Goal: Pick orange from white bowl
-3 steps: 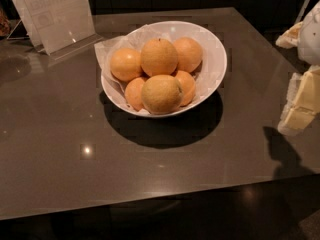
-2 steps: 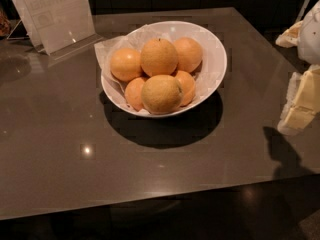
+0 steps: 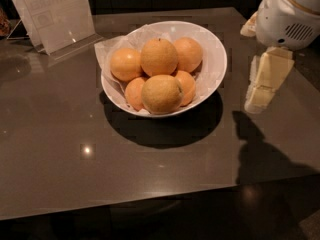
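Orange point(image 3: 159, 57): large, round, deep-coloured, found topmost among the other fruit in the white bowl point(image 3: 220, 59); judged firm, fairly heavy, smooth-skinned, best taken across its widest girth from above; gripper point(image 3: 257, 96) held right of the bowl, fully open.

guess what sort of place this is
Probably an office break area or café counter: a white bowl of oranges set out on a dark glossy table, with a clear sign stand behind. The gripper hangs beside the bowl, apart from it.
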You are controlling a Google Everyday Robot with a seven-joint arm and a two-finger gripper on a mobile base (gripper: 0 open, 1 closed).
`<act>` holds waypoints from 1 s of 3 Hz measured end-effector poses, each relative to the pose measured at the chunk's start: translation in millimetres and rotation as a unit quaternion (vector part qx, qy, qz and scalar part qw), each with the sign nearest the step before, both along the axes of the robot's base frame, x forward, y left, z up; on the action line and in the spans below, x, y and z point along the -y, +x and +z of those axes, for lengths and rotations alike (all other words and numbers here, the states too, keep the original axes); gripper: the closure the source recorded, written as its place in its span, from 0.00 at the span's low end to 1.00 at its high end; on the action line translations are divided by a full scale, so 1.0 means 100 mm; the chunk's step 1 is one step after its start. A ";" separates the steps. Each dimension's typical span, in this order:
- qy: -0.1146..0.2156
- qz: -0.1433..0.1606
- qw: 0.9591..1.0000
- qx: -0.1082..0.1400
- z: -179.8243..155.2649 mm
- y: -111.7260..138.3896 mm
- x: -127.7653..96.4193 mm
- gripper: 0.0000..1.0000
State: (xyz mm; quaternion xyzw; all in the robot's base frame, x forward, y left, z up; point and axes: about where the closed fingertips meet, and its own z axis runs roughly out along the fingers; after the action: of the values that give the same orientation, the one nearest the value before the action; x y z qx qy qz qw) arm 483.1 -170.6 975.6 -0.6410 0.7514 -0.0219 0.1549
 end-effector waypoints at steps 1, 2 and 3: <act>0.000 0.000 1.000 0.000 0.00 0.00 0.00 0.00; 0.022 0.014 1.000 0.009 0.02 0.09 -0.15 0.00; 0.044 0.055 0.997 0.009 0.07 0.25 -0.48 0.00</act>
State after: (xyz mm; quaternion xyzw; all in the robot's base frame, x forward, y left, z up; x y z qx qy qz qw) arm 508.6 -122.2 982.9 -0.6738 0.7136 0.0143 0.1910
